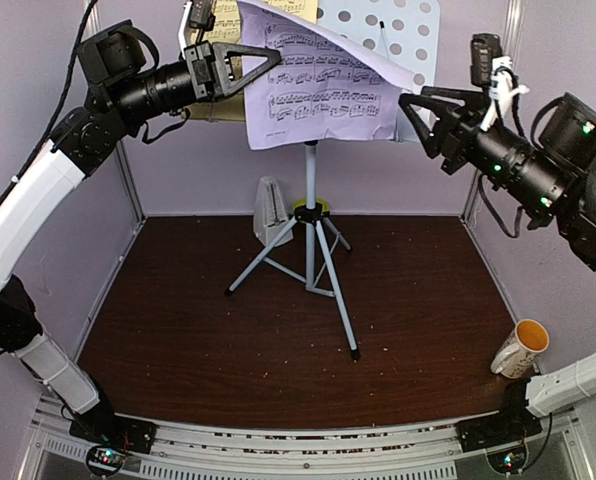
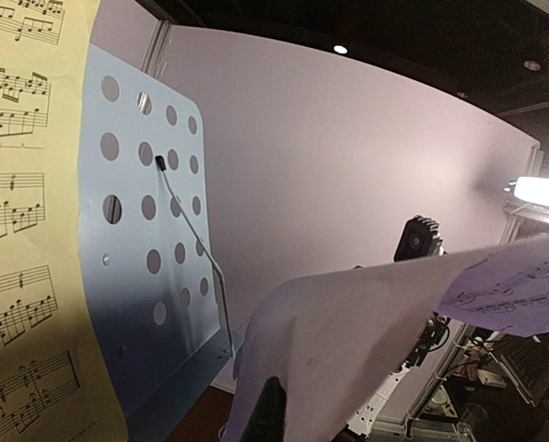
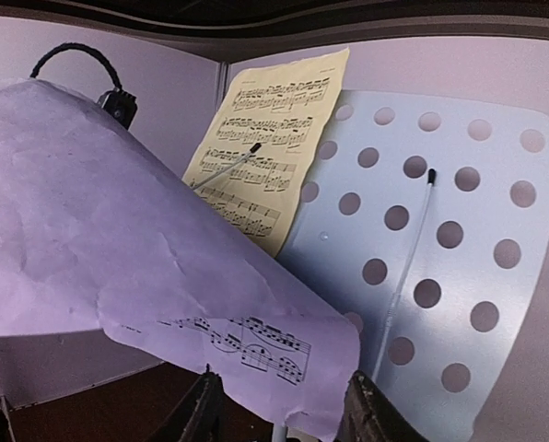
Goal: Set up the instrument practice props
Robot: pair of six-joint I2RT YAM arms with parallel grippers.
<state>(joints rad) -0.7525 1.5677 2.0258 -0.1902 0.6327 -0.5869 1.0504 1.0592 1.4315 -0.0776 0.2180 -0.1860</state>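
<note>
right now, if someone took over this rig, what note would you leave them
Left claw: shut on the lilac sheet, held up in front of the music stand.
Right claw: open, fingers apart at the sheet's other edge.
Done: yellow sheet on the stand's left half under its wire arm; metronome on the table by the stand's legs.
Left: lay the lilac sheet on the stand's bare half.

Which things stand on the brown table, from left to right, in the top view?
metronome → tripod → mug
</note>
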